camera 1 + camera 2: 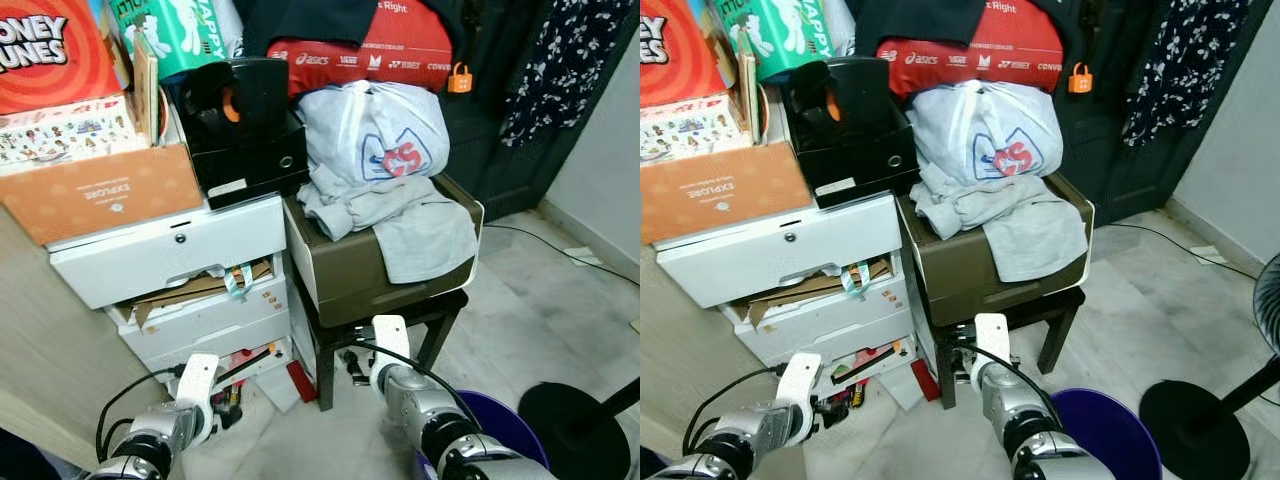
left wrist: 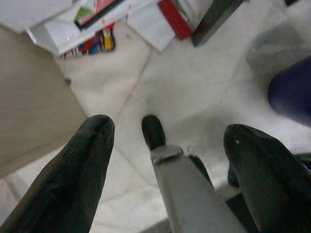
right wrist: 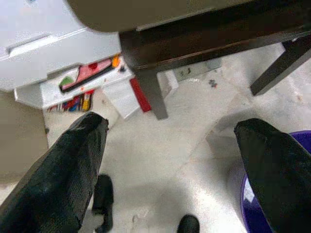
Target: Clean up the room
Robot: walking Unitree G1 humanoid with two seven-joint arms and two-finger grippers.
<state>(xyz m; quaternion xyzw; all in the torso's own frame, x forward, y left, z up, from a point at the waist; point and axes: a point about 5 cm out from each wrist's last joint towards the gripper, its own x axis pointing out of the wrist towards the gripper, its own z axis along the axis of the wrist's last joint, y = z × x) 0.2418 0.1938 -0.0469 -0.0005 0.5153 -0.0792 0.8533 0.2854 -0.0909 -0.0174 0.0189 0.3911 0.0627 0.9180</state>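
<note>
Right now I see the grey garment (image 1: 420, 225) draped over the front right corner of the brown case (image 1: 360, 270), one flap hanging down its front edge. Behind it on the same case sits a white plastic bag (image 1: 372, 130) with a red and blue logo. The case rests on a dark stool (image 1: 440, 320). Just left of it stands a white drawer unit (image 1: 165, 260), its middle drawer open with cardboard (image 1: 190, 287) sticking out, and a black box (image 1: 245, 130) on its top right corner. An orange box (image 1: 100, 190) lies on the left part of that top.

My left pincer (image 2: 163, 145) hangs low over the tiled floor (image 2: 194, 82), fingers spread wide, holding nothing. My right pincer (image 3: 170, 155) hovers near the stool's front leg, also spread wide and empty. A purple bucket (image 1: 1110, 430) stands on the floor beside my right arm.
</note>
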